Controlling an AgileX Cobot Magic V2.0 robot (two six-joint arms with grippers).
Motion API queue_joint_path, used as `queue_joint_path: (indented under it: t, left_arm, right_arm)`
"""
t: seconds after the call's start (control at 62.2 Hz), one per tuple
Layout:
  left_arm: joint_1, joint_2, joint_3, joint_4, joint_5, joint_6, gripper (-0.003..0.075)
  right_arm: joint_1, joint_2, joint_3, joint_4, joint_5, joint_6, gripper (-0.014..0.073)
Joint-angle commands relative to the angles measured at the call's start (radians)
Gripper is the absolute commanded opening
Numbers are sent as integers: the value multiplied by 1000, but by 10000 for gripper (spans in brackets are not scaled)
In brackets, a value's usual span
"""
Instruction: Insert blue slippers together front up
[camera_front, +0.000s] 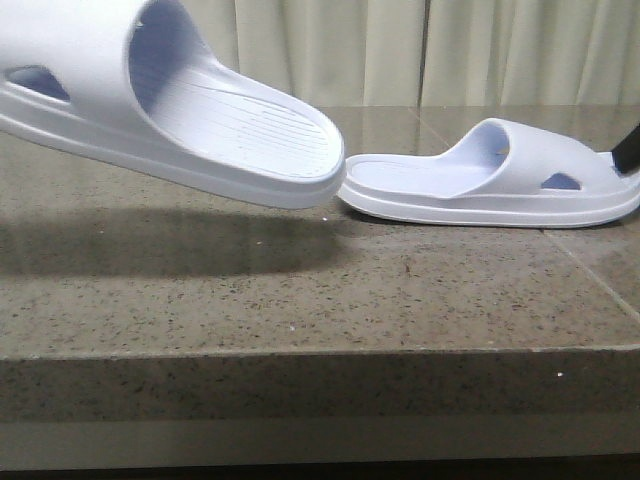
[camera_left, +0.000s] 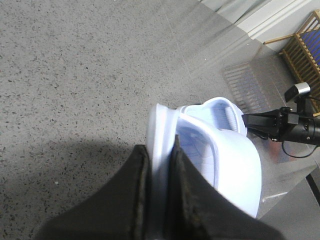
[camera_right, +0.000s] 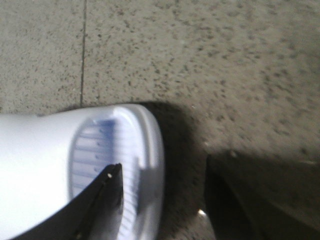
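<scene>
One blue slipper (camera_front: 200, 110) hangs tilted above the table's left side, its heel end pointing right. In the left wrist view my left gripper (camera_left: 160, 149) is shut on this slipper's (camera_left: 225, 165) sole edge. The other blue slipper (camera_front: 490, 180) lies flat on the table at the right, sole down, with its heel almost touching the raised slipper's heel. My right gripper (camera_right: 162, 172) is open at this slipper's (camera_right: 45, 160) strap end. One finger (camera_right: 107, 200) is over the ribbed footbed, the other outside the rim. In the front view only a dark tip of the right gripper (camera_front: 628, 152) shows.
The speckled stone table (camera_front: 300, 290) has a front edge near the camera and a seam line at the right. Curtains (camera_front: 400, 50) hang behind. A wooden crate (camera_left: 305, 45) stands on the floor beyond the table. The right arm (camera_left: 287, 125) shows in the left wrist view.
</scene>
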Motion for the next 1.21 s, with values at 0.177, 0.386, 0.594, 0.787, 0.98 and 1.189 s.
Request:
queue_joint_path:
  t: [0.177, 0.386, 0.594, 0.787, 0.98, 1.189]
  left_arm:
    - [-6, -23, -25, -86, 19, -1, -20]
    - [-6, -23, -25, -86, 19, -1, -20]
    - [-6, -23, -25, -86, 19, -1, -20]
    - [-6, -23, -25, -86, 19, -1, -20]
    - [-6, -23, -25, -88, 19, -1, -20]
    - [-6, -23, -25, -96, 19, -1, -20]
  right_arm:
    - [65, 8, -27, 37, 72, -50, 303]
    - [65, 8, -27, 37, 86, -54, 31]
    - [64, -3, -27, 38, 89, -54, -67]
    - [63, -89, -27, 38, 89, -54, -67]
    - [47, -217, -27, 38, 95, -53, -67]
    - [-45, -367, -27, 38, 119, -29, -67]
